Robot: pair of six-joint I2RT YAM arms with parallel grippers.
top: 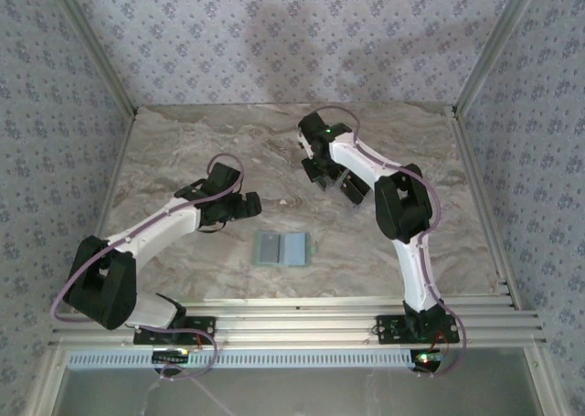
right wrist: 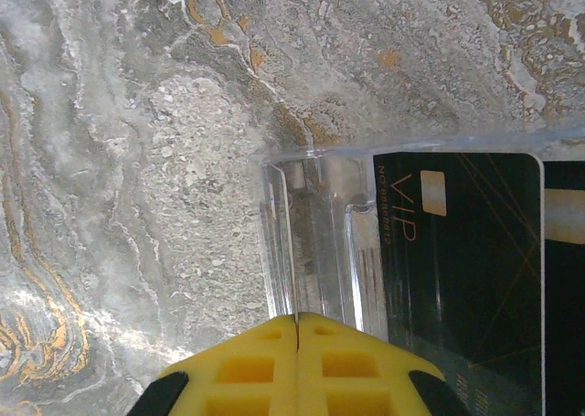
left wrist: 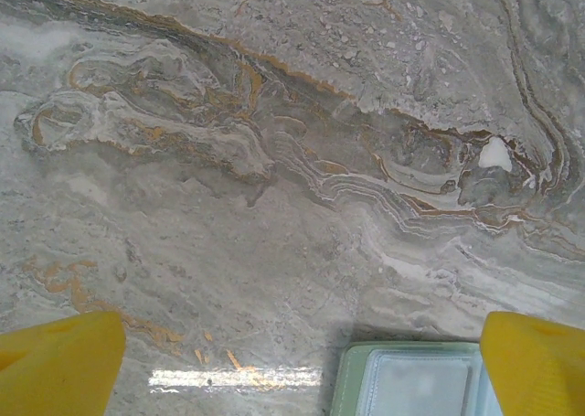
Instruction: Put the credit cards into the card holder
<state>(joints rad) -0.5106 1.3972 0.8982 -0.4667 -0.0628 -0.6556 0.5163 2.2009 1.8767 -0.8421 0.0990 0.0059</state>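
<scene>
The card holder (top: 281, 249) lies open and flat on the marble, pale green with a blue-grey inside. My left gripper (top: 245, 204) hovers just behind its left end, open wide. In the left wrist view the holder's corner (left wrist: 411, 379) sits between the yellow fingers (left wrist: 59, 366), closer to the right one. My right gripper (top: 323, 176) is farther back and right. Its fingers (right wrist: 297, 317) are shut on a thin upright card in a clear plastic case (right wrist: 320, 233). A black credit card (right wrist: 457, 279) marked VIP lies in that case, with a second black card (right wrist: 565, 297) at its right.
Bare marble table (top: 183, 142) lies all round the holder. A metal rail (top: 302, 306) runs along the near edge, and patterned walls close in the sides and back.
</scene>
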